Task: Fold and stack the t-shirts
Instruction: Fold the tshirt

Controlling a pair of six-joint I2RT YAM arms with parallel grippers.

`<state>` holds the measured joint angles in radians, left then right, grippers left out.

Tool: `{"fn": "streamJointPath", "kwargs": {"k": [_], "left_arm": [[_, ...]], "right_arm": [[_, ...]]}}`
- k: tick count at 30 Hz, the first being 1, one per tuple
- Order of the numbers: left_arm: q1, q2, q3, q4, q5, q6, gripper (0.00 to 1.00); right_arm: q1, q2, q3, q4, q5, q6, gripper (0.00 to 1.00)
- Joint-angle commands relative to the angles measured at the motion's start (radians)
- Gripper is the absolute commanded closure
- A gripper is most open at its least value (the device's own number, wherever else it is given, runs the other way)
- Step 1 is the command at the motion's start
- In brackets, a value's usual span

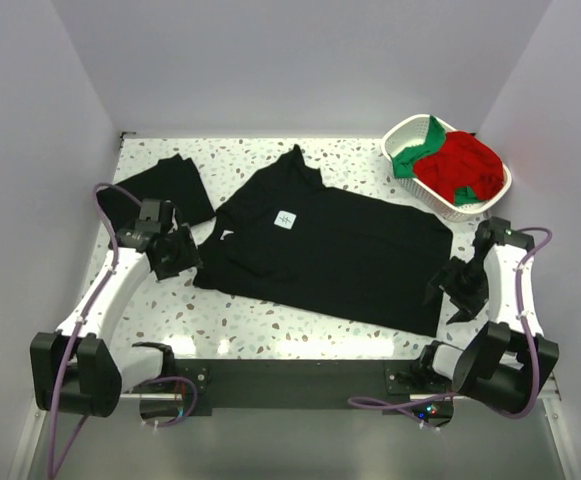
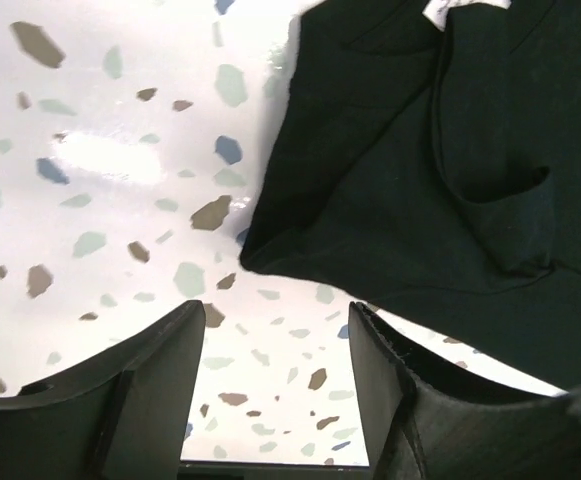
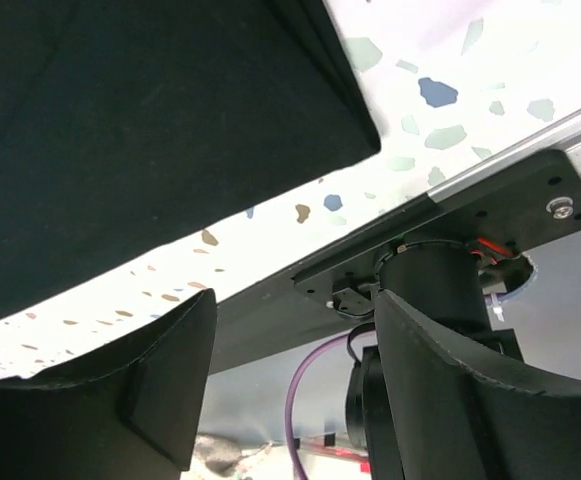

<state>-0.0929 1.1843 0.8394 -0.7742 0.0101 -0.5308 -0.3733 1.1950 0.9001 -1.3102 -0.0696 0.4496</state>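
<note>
Both my pincers stand apart, holding nothing. The black t-shirt [image 1: 340,250] lies spread on the tabletop [image 2: 120,200]. What looks like its sleeve corner sits just ahead of my left pincer [image 2: 275,320], and its hem corner lies ahead of my right pincer [image 3: 295,310]. Catching only one layer, or pulling unevenly, could bunch the fold.

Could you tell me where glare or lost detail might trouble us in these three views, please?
Top external: even light, but the black t-shirt shows few folds. Left wrist: a bright glare patch on the table. Right wrist: the black t-shirt is nearly featureless, and the foreground is dim.
</note>
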Motion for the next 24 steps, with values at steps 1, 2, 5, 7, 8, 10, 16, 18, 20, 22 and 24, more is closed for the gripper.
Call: {"fn": "streamJointPath", "kwargs": {"k": [1, 2, 5, 7, 8, 10, 16, 18, 20, 22, 24], "left_arm": [[0.001, -0.038, 0.047, -0.069, -0.071, 0.014, 0.35], [-0.005, -0.038, 0.053, -0.062, -0.070, 0.017, 0.35], [-0.057, -0.019, 0.064, 0.002, -0.030, -0.009, 0.35], [-0.117, 0.012, 0.069, 0.073, -0.015, -0.038, 0.35], [-0.180, 0.043, 0.076, 0.094, -0.015, -0.073, 0.35], [-0.212, 0.076, 0.073, 0.177, 0.071, -0.103, 0.35], [-0.237, 0.196, 0.099, 0.276, 0.097, -0.129, 0.35], [-0.240, 0.234, 0.121, 0.297, 0.102, -0.117, 0.36], [-0.246, 0.253, 0.135, 0.326, 0.108, -0.107, 0.36], [-0.249, 0.282, 0.151, 0.337, 0.103, -0.104, 0.38], [-0.254, 0.299, 0.178, 0.314, 0.073, -0.104, 0.38]], "right_arm": [[-0.003, -0.021, 0.091, -0.038, -0.002, -0.031, 0.32], [-0.003, -0.023, 0.109, -0.026, -0.012, -0.040, 0.32], [0.002, -0.029, 0.106, 0.046, -0.103, -0.057, 0.31], [0.023, -0.032, 0.083, 0.124, -0.166, -0.036, 0.31], [0.060, -0.031, 0.056, 0.150, -0.174, -0.022, 0.31], [0.131, -0.008, 0.036, 0.219, -0.156, 0.032, 0.31], [0.366, 0.074, -0.003, 0.369, -0.130, 0.178, 0.30], [0.408, 0.083, -0.021, 0.394, -0.128, 0.192, 0.30], [0.427, 0.100, -0.026, 0.419, -0.122, 0.196, 0.30], [0.442, 0.112, -0.021, 0.442, -0.130, 0.198, 0.31], [0.474, 0.129, 0.002, 0.462, -0.139, 0.199, 0.31]]}}
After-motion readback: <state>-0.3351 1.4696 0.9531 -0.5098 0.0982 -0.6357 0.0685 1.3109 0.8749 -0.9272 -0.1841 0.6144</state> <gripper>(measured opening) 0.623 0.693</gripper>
